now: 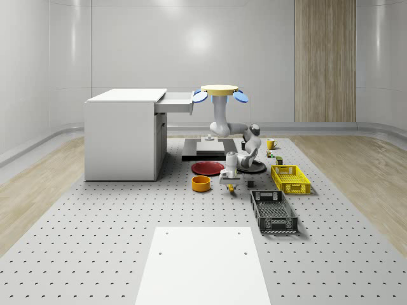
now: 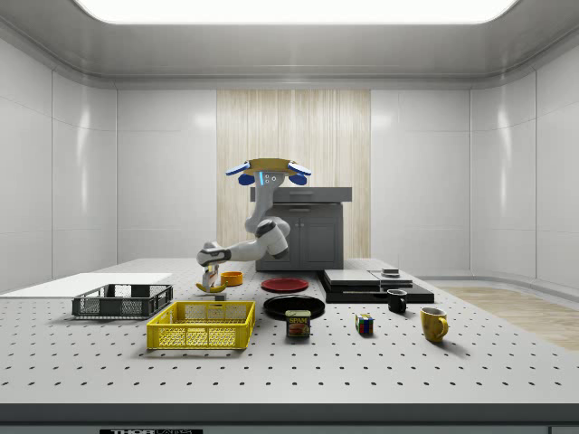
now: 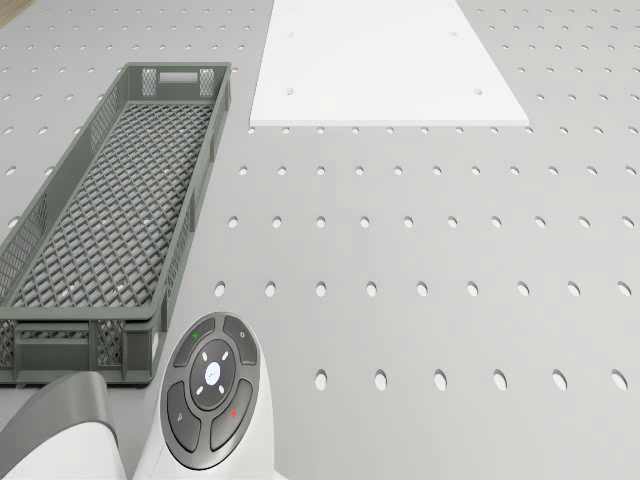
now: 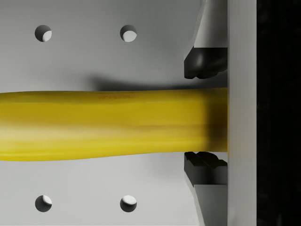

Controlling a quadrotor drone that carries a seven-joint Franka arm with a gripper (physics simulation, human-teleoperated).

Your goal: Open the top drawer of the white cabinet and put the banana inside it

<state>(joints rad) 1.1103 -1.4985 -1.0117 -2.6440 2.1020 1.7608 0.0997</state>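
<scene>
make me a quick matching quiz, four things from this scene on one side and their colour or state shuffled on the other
Things:
1. top drawer
2. banana
3. long mesh crate
4. plate

Colour or state:
A. red
B. pulled out
C. between the fingers of the pincer
D. dark grey, nothing inside

Pairs: 1-B, 2-C, 3-D, 4-A

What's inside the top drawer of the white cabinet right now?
The drawer is pulled out, but its inside can't be seen past its wall. The banana isn't there: it lies on the table between the claw's fingers.
</scene>
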